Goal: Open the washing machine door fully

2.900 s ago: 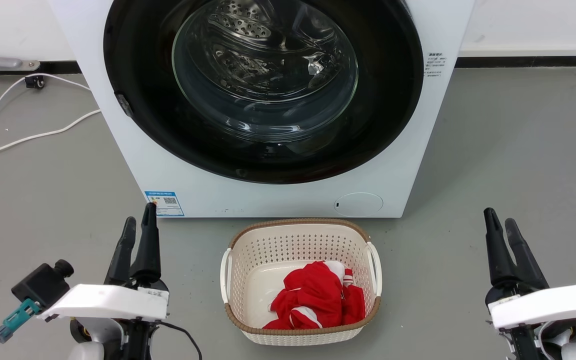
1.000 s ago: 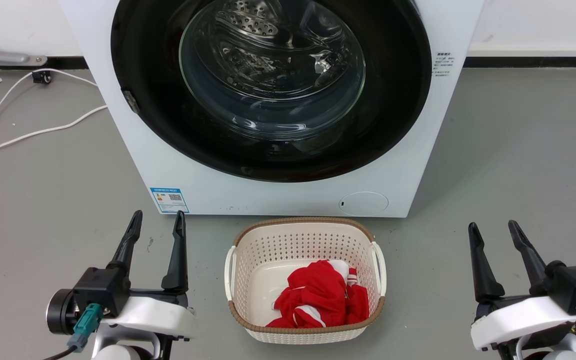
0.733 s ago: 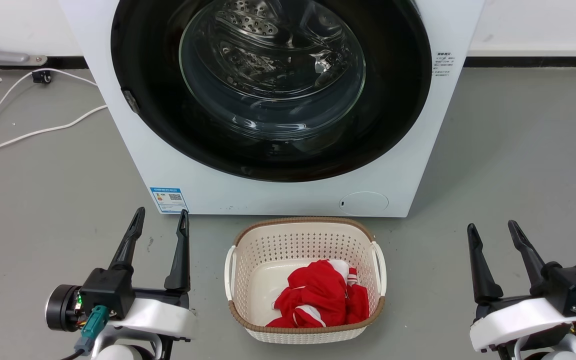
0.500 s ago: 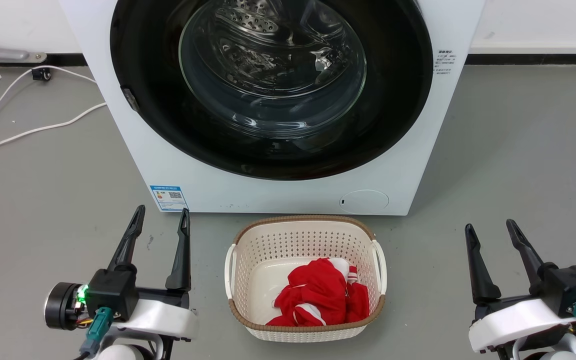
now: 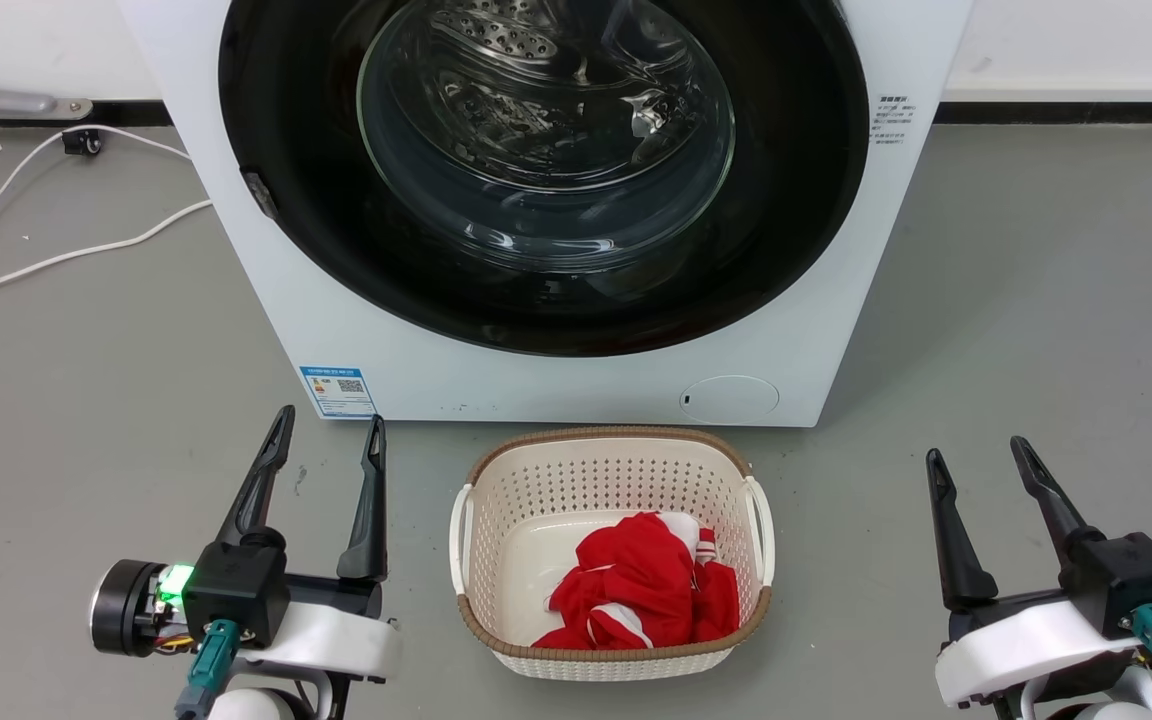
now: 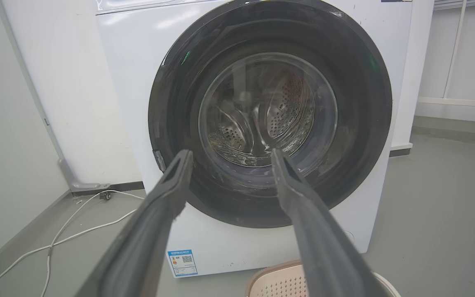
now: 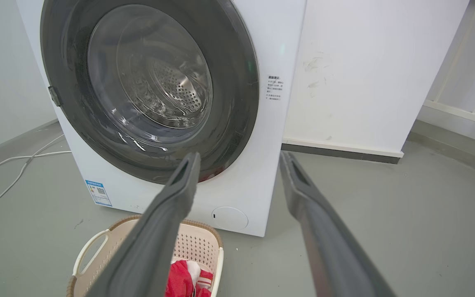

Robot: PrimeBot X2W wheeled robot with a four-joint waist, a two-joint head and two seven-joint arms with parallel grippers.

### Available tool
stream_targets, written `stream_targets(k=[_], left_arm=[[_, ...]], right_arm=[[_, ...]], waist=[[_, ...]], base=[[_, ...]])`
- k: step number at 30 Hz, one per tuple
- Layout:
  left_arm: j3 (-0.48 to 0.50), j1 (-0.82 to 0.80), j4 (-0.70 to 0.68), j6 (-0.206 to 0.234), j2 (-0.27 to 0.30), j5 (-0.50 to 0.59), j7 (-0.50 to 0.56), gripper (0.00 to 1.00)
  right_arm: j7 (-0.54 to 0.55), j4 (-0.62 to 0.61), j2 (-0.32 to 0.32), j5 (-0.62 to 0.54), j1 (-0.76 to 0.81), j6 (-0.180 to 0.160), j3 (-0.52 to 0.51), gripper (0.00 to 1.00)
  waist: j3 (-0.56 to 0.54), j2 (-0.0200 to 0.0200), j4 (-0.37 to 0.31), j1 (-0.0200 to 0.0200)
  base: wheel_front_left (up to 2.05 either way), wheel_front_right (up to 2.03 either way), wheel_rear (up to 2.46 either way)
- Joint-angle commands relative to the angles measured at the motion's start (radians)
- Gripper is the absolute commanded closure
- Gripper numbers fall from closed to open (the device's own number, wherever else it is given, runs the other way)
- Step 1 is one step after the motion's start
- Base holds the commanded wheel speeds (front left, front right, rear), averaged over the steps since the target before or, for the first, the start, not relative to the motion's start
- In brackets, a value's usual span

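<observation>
The washing machine door (image 5: pixel 796 200) sits closed on the white washing machine (image 5: pixel 556 385), with the left gripper (image 5: pixel 330 416) and right gripper (image 5: pixel 975 449) splayed wide, empty, flanking the laundry basket (image 5: pixel 606 445).

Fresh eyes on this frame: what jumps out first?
The washing machine door, a glossy black disc with a glass bowl, sits shut across the white washing machine at top centre. Below it a cream laundry basket holds a red garment, flanked by the left gripper and right gripper, both open.

Glossy black washing machine door (image 5: pixel 796 200), white washing machine (image 5: pixel 336 330)
</observation>
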Motion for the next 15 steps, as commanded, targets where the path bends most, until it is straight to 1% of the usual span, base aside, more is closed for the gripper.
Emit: stream_targets(k=[1, 13, 14, 15], left_arm=[[0.004, 0.009, -0.001, -0.005, 0.0, 0.003, -0.005, 0.0], [0.018, 0.003, 0.01, -0.018, -0.014, 0.003, -0.005, 0.0], [0.019, 0.003, 0.011, -0.02, -0.015, 0.004, -0.004, 0.0], [0.02, 0.003, 0.011, -0.02, -0.016, 0.004, -0.004, 0.0]], right_arm=[[-0.007, -0.001, 0.004, 0.0, 0.003, 0.0, -0.001, 0.0], [-0.001, 0.009, 0.004, 0.022, -0.003, -0.001, -0.008, 0.0], [0.0, 0.009, 0.004, 0.025, -0.004, -0.001, -0.008, 0.48], [-0.001, 0.012, 0.004, 0.034, -0.005, -0.001, -0.007, 0.85]], waist=[[0.0, 0.0, 0.0, 0.0], [0.003, 0.0, 0.001, 0.0], [0.003, 0.0, 0.001, 0.0], [0.002, 0.0, 0.001, 0.0]], base=[[0.0, 0.0, 0.0], [0.0, 0.0, 0.0], [0.0, 0.0, 0.0], [0.0, 0.0, 0.0]])
